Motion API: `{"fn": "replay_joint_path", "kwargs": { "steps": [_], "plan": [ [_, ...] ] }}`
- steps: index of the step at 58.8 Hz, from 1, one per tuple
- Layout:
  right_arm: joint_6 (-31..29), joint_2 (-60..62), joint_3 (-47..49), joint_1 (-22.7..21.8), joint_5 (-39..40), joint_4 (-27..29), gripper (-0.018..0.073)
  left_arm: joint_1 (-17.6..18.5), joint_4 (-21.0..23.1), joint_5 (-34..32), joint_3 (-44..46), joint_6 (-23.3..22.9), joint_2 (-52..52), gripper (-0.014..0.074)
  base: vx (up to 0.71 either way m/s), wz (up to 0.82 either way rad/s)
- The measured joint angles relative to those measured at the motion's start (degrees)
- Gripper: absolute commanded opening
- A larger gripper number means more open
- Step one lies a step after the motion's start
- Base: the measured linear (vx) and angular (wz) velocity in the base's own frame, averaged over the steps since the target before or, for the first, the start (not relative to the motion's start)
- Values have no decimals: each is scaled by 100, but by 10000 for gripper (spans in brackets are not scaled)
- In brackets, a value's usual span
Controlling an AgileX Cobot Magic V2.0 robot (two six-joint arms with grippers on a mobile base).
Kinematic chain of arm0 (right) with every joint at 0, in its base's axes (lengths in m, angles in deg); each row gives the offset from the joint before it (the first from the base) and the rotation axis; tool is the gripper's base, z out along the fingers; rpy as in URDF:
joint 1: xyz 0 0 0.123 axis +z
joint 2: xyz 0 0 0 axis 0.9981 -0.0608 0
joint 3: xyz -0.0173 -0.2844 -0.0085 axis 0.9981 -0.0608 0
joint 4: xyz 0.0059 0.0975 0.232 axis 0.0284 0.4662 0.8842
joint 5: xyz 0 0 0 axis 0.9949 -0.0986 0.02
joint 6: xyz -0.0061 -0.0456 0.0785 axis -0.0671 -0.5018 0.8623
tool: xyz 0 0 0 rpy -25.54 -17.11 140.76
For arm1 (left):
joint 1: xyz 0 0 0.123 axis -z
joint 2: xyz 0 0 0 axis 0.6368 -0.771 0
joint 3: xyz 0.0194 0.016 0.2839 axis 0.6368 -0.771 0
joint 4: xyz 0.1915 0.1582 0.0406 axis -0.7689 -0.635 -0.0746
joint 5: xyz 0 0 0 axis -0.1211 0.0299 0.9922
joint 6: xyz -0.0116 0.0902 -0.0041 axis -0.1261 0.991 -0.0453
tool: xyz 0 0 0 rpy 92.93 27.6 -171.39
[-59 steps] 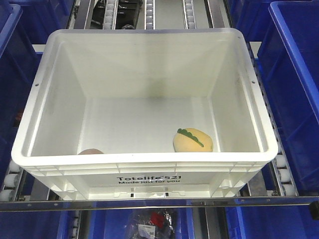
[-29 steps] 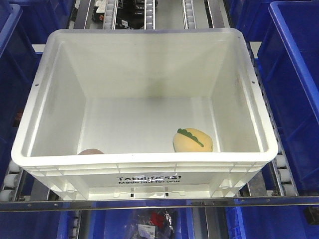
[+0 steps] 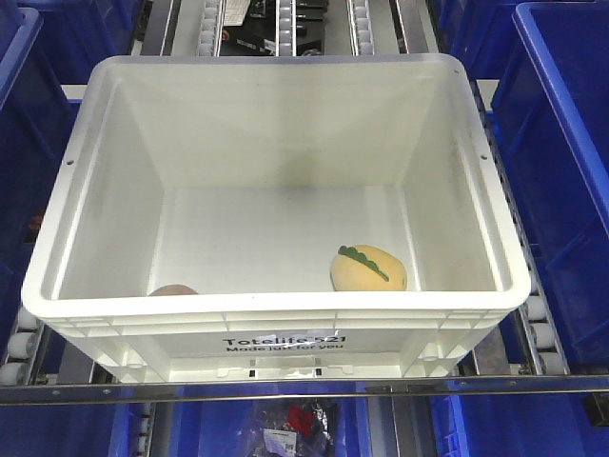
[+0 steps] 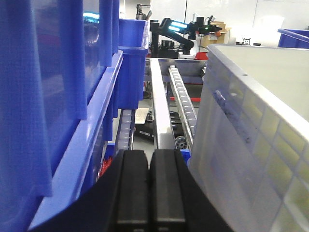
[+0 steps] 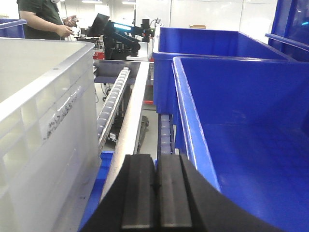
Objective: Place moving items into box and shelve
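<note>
The white ribbed box [image 3: 276, 328] with black "Totelife 521" print sits on the roller rack, seen from above. Inside, a yellow-orange plush fruit with a green leaf [image 3: 368, 268] lies at the front right of the floor. Only the top of a brown-pink plush ball [image 3: 172, 289] shows behind the front left rim. My left gripper [image 4: 150, 159] is shut and empty, beside the box's left wall [image 4: 251, 140]. Also shut and empty, my right gripper [image 5: 157, 162] lies along the box's right wall [image 5: 43, 145]. Only a dark part of the right gripper shows at the bottom right edge of the front-facing view.
Blue plastic bins stand on both sides: one [image 3: 561, 162] right of the box, one [image 3: 24, 143] left, one [image 5: 241, 135] close by the right gripper, and a blue wall [image 4: 53, 87] beside the left one. Roller rails [image 4: 181, 92] run ahead. A person [image 5: 43, 19] stands far back.
The box and both plush items have kept their place in the view. The dark objects beyond the box's far rim have shifted to the right in the view.
</note>
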Motion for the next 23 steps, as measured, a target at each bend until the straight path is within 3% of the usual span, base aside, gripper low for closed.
{"fn": "replay_joint_path", "kwargs": {
  "steps": [23],
  "plan": [
    [0, 0, 0, 0, 8, 0, -15, 0, 0, 0, 0, 0, 0, -17, 0, 0]
  ]
}}
